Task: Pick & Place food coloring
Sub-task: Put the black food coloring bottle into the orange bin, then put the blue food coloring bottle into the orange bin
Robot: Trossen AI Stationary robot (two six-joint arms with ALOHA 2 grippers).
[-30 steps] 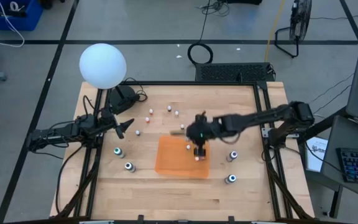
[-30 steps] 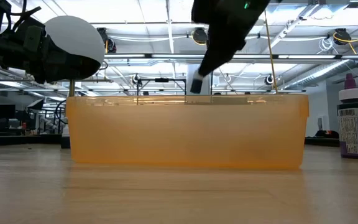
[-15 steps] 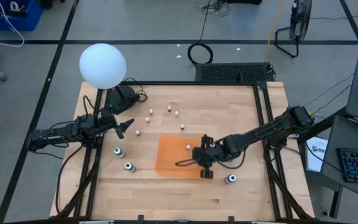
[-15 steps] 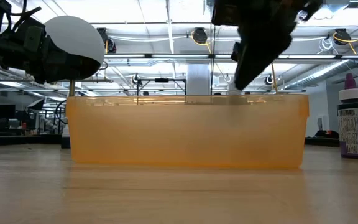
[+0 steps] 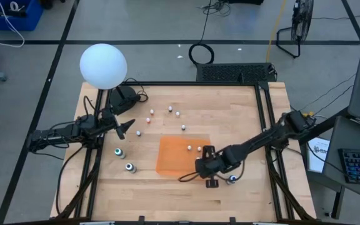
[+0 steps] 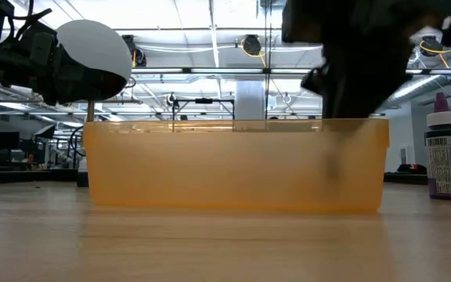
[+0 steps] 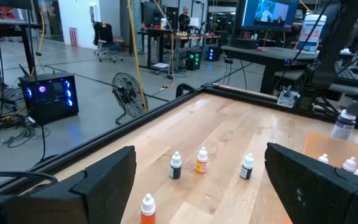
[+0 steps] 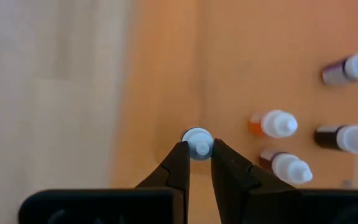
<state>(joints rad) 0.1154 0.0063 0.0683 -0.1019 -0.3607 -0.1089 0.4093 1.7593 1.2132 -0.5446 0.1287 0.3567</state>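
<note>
Since half a second ago, the right gripper (image 5: 212,177) has travelled from over the orange tray (image 5: 170,164) toward the near right corner of it, and the grey bottle that stood beside the tray's right side one second ago is now hidden under the right arm. Its fingers (image 8: 178,167) are nearly together, pinching a white-blue bottle cap (image 8: 197,142) seen from above, held right at the tray's edge where orange meets bare wood. Four small white-capped bottles (image 8: 275,124) lie on the tray floor just beside it. One teal-capped bottle (image 5: 232,179) stands on the table (image 5: 230,119) close to that gripper, outside the tray. Two more teal-capped bottles (image 5: 118,152) stand near the left side, well apart from the tray. Six tiny bottles (image 5: 170,109) are scattered across the far half of the table, with open wood between them. The left gripper (image 5: 125,127) waits at the left edge of the table, fingers spread wide, unchanged.
</note>
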